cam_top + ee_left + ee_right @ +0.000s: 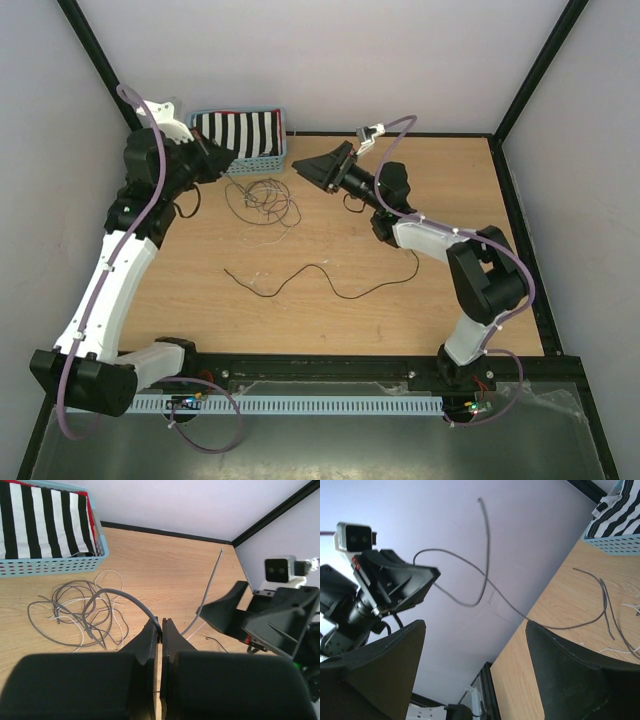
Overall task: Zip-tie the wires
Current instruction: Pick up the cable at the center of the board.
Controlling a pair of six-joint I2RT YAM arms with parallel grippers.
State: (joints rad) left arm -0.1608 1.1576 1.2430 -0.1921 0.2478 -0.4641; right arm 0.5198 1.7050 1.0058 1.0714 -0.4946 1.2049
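Two grippers hang over the far half of the counter, facing each other. The left gripper is near the far-left corner, at the front of a blue plastic basket that stands against the far edge and holds a black-and-white striped cloth. In the left wrist view its jaws are pressed together on a grey wire, which arches up from the counter into the tips of the left gripper.

The right gripper is near the middle of the far edge, just right of the basket. Its jaws stand wide apart and hold nothing. The right wrist view shows the right gripper with that broad gap, the left gripper beyond it, and the grey wire curling through the air between them, one free end pointing up.

Most of the wires lie as a tangle of loops on the counter just in front of the basket, left of centre and near the far edge. The loops are grey and dark, with a few pale strands among them. A long dark wire lies by itself in a wavy line across the middle of the counter, well apart from the tangle and closer to the near edge.
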